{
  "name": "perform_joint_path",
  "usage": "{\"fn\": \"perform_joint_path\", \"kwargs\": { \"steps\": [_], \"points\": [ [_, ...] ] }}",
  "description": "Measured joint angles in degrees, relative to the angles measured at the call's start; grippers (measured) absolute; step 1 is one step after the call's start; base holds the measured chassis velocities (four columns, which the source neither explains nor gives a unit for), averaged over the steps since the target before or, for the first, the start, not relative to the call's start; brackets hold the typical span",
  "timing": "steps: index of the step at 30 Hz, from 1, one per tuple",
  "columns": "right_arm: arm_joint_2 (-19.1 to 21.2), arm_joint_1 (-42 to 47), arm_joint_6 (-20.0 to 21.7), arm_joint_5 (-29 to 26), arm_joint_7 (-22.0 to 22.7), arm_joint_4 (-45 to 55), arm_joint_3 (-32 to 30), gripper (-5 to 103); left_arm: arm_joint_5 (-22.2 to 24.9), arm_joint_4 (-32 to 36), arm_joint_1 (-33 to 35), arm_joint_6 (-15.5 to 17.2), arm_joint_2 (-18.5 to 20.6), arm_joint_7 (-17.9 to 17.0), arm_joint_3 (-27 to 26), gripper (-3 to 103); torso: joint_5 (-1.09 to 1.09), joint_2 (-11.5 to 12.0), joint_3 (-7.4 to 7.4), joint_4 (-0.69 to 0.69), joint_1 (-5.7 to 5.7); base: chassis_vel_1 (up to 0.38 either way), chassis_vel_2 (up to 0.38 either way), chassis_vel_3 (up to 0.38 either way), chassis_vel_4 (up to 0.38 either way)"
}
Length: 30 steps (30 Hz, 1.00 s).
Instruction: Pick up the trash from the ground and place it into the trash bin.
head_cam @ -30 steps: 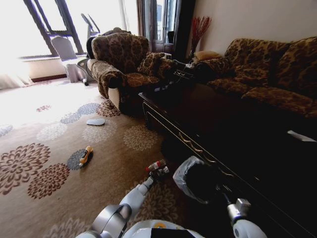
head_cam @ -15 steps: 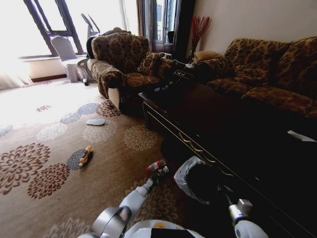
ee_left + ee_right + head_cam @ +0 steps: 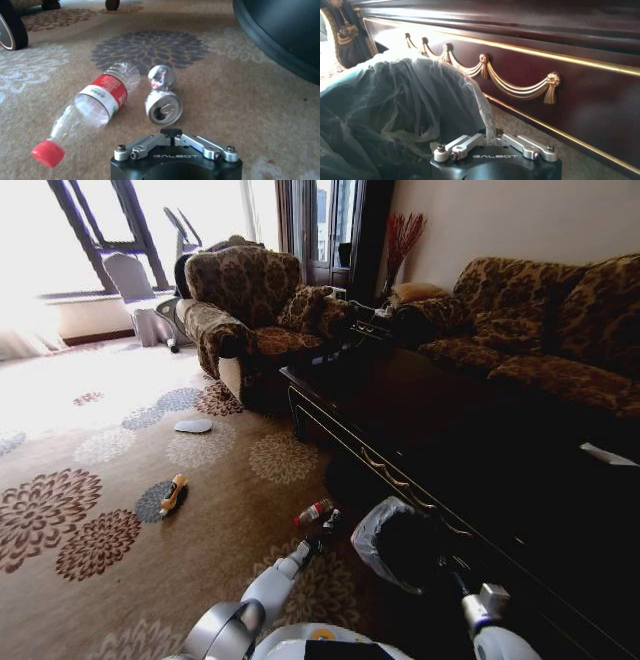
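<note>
A clear plastic bottle [image 3: 95,112] with a red cap and red label lies on the carpet, and a crushed silver can [image 3: 162,103] lies right beside it. My left gripper [image 3: 173,132] hovers low just short of the can, touching neither. From the head view, the bottle [image 3: 313,512] lies just beyond the left gripper [image 3: 326,524]. The trash bin [image 3: 372,532], black with a translucent bag liner, stands just right of them against the dark table. A small orange-yellow bottle [image 3: 174,493] lies farther left. My right gripper [image 3: 495,132] hangs by the bin's liner [image 3: 395,97].
A long dark wooden coffee table [image 3: 420,420] with gold trim [image 3: 520,86] runs along the right, close behind the bin. A pale-blue slipper [image 3: 193,425] lies farther out on the flowered carpet. An armchair [image 3: 245,310] and sofa [image 3: 530,320] stand beyond.
My left arm has reached slightly farther forward toward the bottle and can. The right arm has barely moved.
</note>
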<state>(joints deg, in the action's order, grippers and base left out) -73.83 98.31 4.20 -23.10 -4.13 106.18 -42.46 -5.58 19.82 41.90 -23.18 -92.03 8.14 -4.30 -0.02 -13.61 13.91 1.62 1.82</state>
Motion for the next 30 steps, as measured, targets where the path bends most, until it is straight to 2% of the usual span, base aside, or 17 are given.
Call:
{"fn": "perform_joint_path", "kwargs": {
  "steps": [6, 7, 8, 10, 11, 13, 14, 17, 18, 21, 24, 28, 30],
  "points": [
    [-0.34, 0.02, 0.01, 0.2, 0.04, 0.26, 0.22, 1, 2.18, 3.25, 1.48, -1.54, 1.6, 1.27, 0.89, -1, 0.02, 0.0, 0.0, 0.02, 0.0, 0.0, 0.0, 0.0, 0.0],
    [-0.41, 0.01, 0.01, 0.24, 0.07, 0.3, 0.25, 1, 2.42, 3.3, 1.43, -1.67, 1.58, 1.83, 0.91, 4, 0.02, 0.0, 0.0, 0.01, 0.0, 0.0, 0.0, 0.0, 0.0],
    [-0.48, 0.02, 0.02, 0.29, 0.08, 0.36, 0.29, 1, 2.46, 3.25, 1.31, -1.75, 1.49, 2.12, 0.91, 4, 0.02, 0.0, 0.0, 0.01, 0.0, 0.0, 0.0, 0.0, 0.0],
    [-0.58, 0.15, -0.1, 0.39, 0.16, 0.47, 0.32, 1, 2.46, 3.04, 0.9, -1.84, 0.94, 2.43, 0.91, 15, 0.02, 0.0, 0.0, 0.01, 0.0, 0.0, 0.0, 0.0, 0.0],
    [-0.58, 0.15, -0.1, 0.39, 0.16, 0.47, 0.32, 1, 2.46, 3.04, 0.9, -1.84, 0.94, 2.43, 0.91, 15, 0.02, 0.0, 0.0, 0.01, 0.0, 0.0, 0.0, 0.0, 0.0],
    [-0.58, 0.33, -0.98, 0.37, -0.16, 0.46, 0.15, 1, 2.38, 2.92, 0.62, -1.85, 0.48, 2.43, 0.92, 26, 0.01, 0.0, 0.0, 0.0, 0.0, 0.0, 0.0, 0.0, 0.0],
    [-0.58, 0.33, -0.98, 0.37, -0.16, 0.46, 0.15, 1, 2.38, 2.92, 0.62, -1.85, 0.48, 2.43, 0.92, 26, 0.01, 0.0, 0.0, 0.0, 0.0, 0.0, 0.0, 0.0, 0.0],
    [-0.53, 0.36, -1.18, 0.04, -0.85, 0.59, -0.31, 1, 2.12, 2.07, -0.09, -1.83, 0.01, 2.18, 0.84, 42, 0.01, 0.0, 0.0, 0.0, 0.0, 0.0, 0.0, 0.0, 0.0],
    [-0.53, 0.36, -1.18, 0.04, -0.85, 0.59, -0.31, 1, 2.12, 2.07, -0.09, -1.83, 0.01, 2.18, 0.84, 42, 0.01, 0.0, 0.0, 0.0, 0.0, 0.0, 0.0, 0.0, 0.0],
    [-0.49, 0.49, -0.52, -0.05, -1.57, 0.74, -0.28, 1, 2.04, 1.54, -0.62, -1.81, -0.09, 1.91, 0.61, 59, 0.03, 0.0, 0.0, 0.0, 0.0, 0.0, 0.0, 0.0, 0.0],
    [-0.53, 0.34, -0.52, -0.03, -1.57, 0.73, -0.07, 1, 2.0, 1.43, -0.83, -1.78, -0.1, 1.86, 0.55, 64, 0.02, 0.0, 0.0, 0.0, 0.0, 0.0, 0.0, 0.0, 0.0],
    [-0.57, 0.12, -0.52, 0.06, -1.4, 0.58, 0.42, 1, 1.21, 0.51, -1.55, -1.75, -0.12, 1.83, 0.7, 85, 0.02, 0.0, 0.0, 0.0, 0.0, 0.0, 0.0, 0.0, 0.0],
    [-0.51, 0.12, -0.52, 0.02, -1.33, 0.57, 0.46, 1, 1.06, 0.37, -1.68, -1.75, -0.12, 1.84, 0.74, 85, 0.02, 0.0, 0.0, 0.0, 0.0, -0.031, 0.02, 0.018, -0.039]
  ]
}}
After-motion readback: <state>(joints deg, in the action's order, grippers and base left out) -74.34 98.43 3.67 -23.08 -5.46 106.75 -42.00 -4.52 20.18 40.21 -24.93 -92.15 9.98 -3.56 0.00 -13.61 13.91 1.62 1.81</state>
